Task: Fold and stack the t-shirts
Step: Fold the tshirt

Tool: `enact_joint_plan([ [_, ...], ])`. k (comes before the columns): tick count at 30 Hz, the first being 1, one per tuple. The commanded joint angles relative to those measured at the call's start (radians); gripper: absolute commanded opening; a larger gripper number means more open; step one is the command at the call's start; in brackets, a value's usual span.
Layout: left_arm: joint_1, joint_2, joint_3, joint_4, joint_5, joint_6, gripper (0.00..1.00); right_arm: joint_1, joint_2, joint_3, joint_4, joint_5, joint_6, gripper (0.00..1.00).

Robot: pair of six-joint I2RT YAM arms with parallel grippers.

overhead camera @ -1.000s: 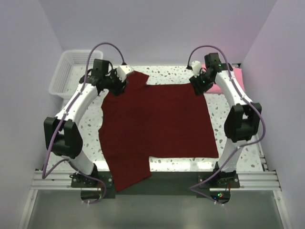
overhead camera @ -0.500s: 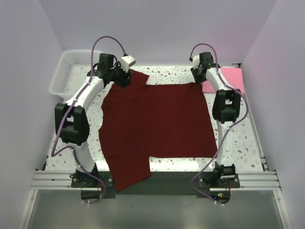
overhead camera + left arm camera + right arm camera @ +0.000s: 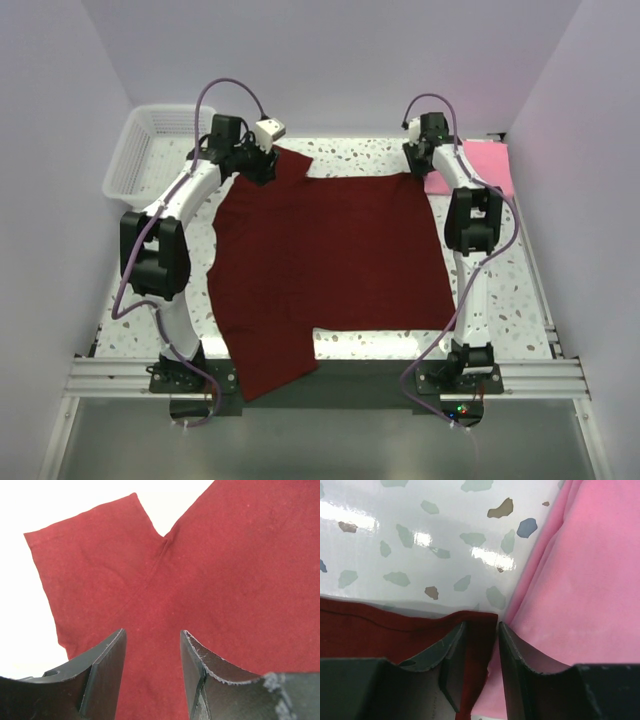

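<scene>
The dark red t-shirt [image 3: 330, 260] lies spread flat on the table, one sleeve [image 3: 95, 565] at the far left. My left gripper [image 3: 262, 168] hovers open over that sleeve's shoulder seam, with only red cloth [image 3: 225, 580] showing through the gap of the left gripper [image 3: 152, 640]. My right gripper [image 3: 418, 168] sits at the shirt's far right corner. In the right wrist view the right gripper [image 3: 482, 630] straddles that corner [image 3: 479, 617] with a thin gap left beside the cloth. The pink t-shirt [image 3: 485, 165] lies folded just right of it, and its pink cloth [image 3: 585, 590] touches the right finger.
A white mesh basket [image 3: 145, 150] stands off the table's far left corner. The speckled tabletop [image 3: 420, 540] shows beyond the shirt's far edge. The shirt's near sleeve [image 3: 270, 365] hangs over the front edge between the arm bases.
Both arms have drawn their elbows in and reached further back. The right gripper has settled onto the shirt's far right corner, and the left one has shifted slightly over the sleeve.
</scene>
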Motion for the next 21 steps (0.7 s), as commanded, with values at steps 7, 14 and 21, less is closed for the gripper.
enact_joint_plan([
  [7,0.007,0.011,0.035,0.05,0.018,-0.024,0.53,-0.016,0.082,0.126,-0.108,-0.018,0.061,0.42],
  [14,0.022,0.055,0.072,0.044,0.044,-0.064,0.53,-0.017,0.117,0.151,-0.179,-0.061,0.098,0.39],
  [21,0.041,0.122,0.13,0.026,0.018,-0.081,0.53,-0.026,0.16,0.17,-0.259,-0.118,0.127,0.1],
])
